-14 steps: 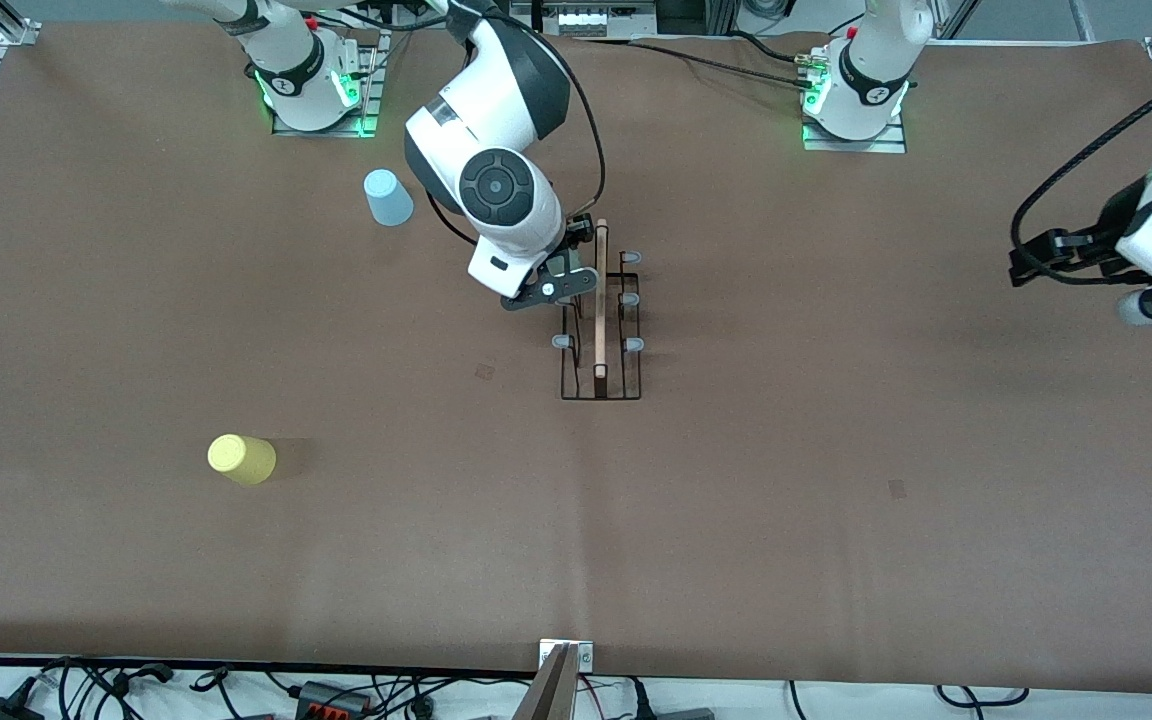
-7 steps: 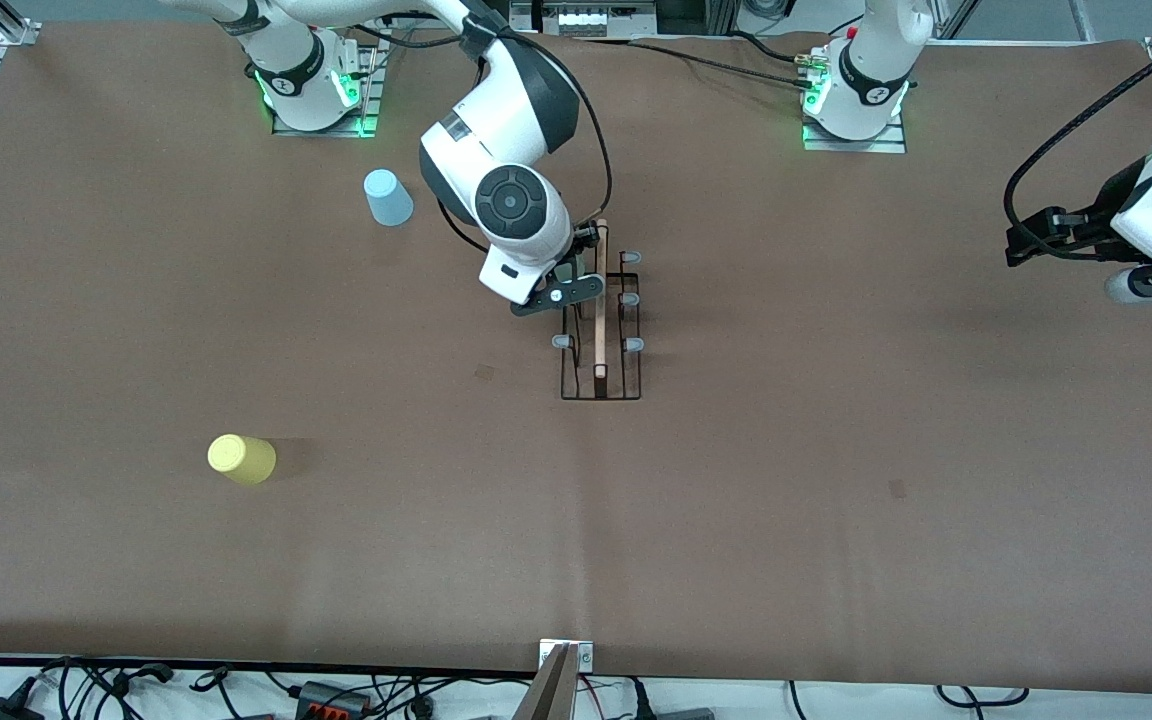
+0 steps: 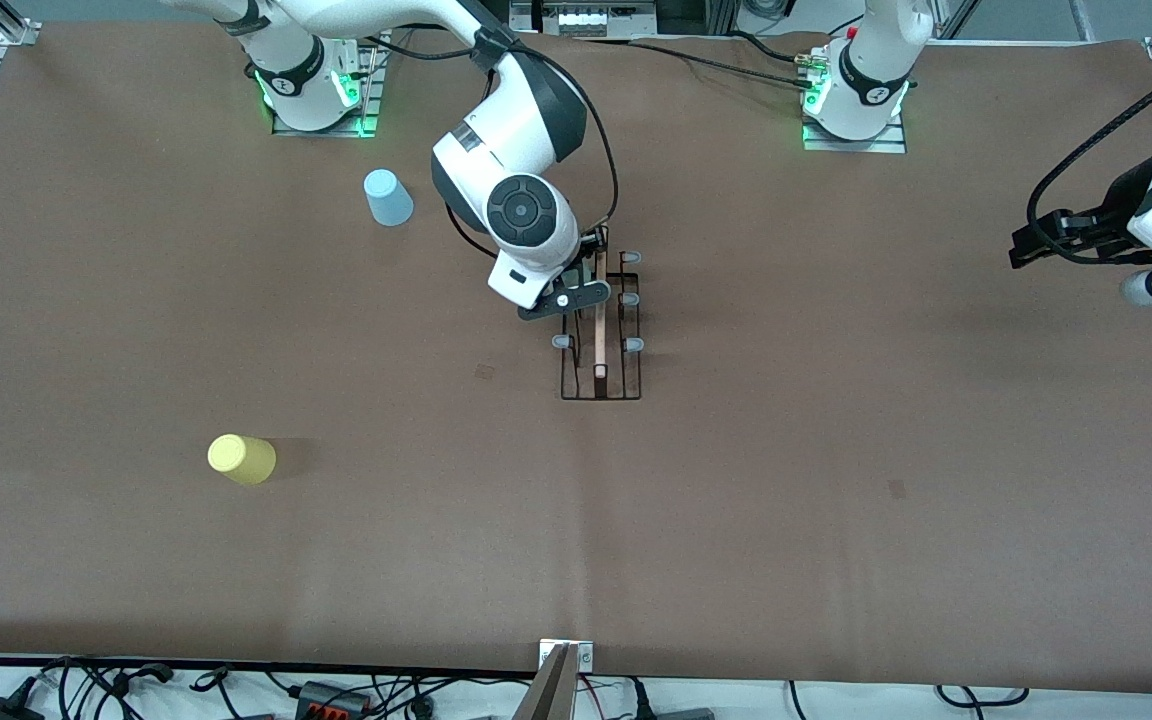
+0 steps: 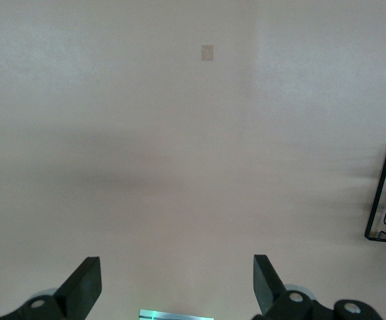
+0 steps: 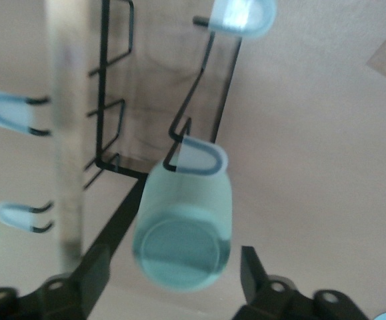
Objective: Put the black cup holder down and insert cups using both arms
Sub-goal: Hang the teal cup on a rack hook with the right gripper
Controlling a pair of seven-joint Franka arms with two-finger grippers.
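- Front view shows a wide brown surface (image 3: 836, 480) filling nearly the whole frame, with a pale strip of cables and power bricks along its near edge and metal framing at the corners.
- Both arm bases stand at the edge farthest from the camera, each lit green at the foot.
- The right arm reaches out over the middle of the surface, where the black cup holder (image 3: 601, 340) stands with its wooden rod handle (image 3: 600, 320) running toward the camera.
- The right gripper (image 3: 576, 290) hangs over the holder's end nearest the bases; in its wrist view the fingers (image 5: 99, 267) stand spread either side of the mint green cup (image 5: 183, 233), which sits mouth-down against a grey-tipped prong (image 5: 196, 157), though contact with the fingers is hard to judge.
- The left arm waits at its own end of the surface, the left gripper (image 4: 176, 287) wide open over bare brown cover and holding nothing.
- The light blue cup (image 3: 388, 197) stands upside down near the right arm's base.
- The yellow cup (image 3: 241, 459) lies nearer the camera, toward the right arm's end.
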